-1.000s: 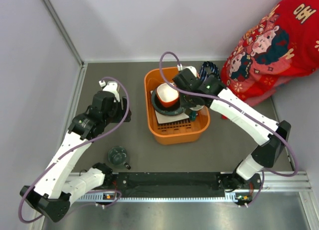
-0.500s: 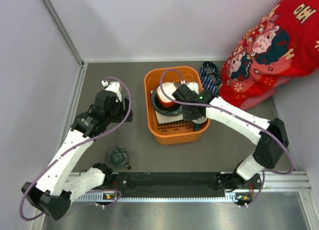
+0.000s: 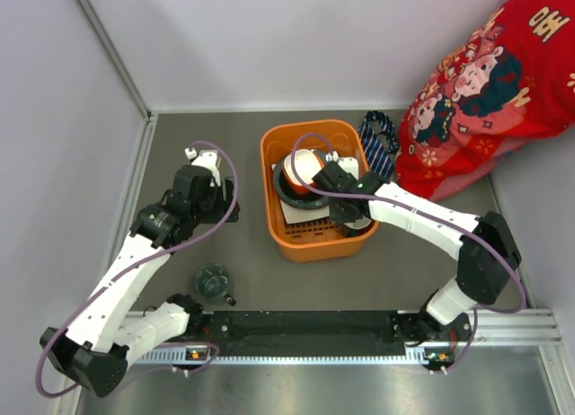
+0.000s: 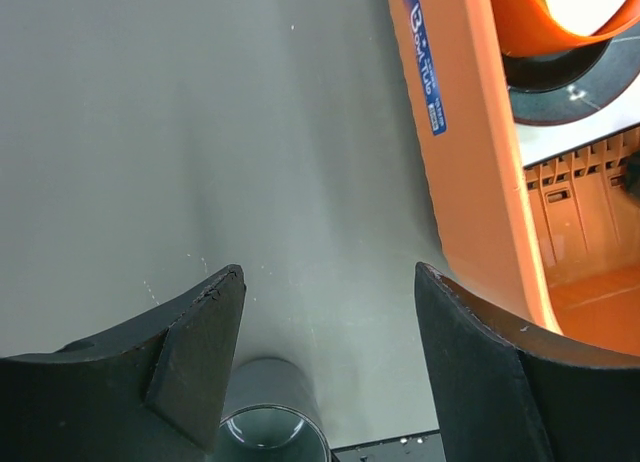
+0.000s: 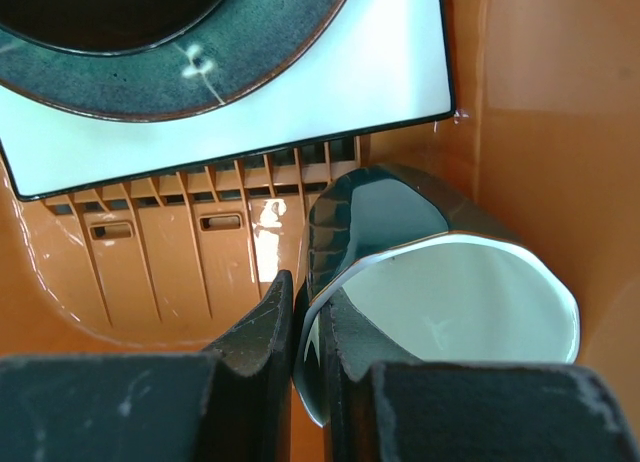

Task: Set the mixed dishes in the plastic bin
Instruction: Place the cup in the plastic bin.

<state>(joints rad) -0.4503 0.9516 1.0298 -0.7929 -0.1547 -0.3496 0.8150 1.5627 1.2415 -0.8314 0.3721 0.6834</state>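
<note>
The orange plastic bin holds the white square plate, the blue-grey plate on it, and the orange bowl on top. My right gripper is low in the bin's near right corner, shut on the rim of the dark teal cup, one finger inside and one outside. The white plate and blue-grey plate lie just beyond. My left gripper is open and empty over the table left of the bin. No cream mug is in view.
A grey-green cup sits on the table near the front rail, also low in the left wrist view. The striped blue necktie lies right of the bin. A red bag with cartoon prints stands at the far right.
My right gripper has moved down and toward the near right corner of the bin with the teal cup in it. The left arm has barely moved.
</note>
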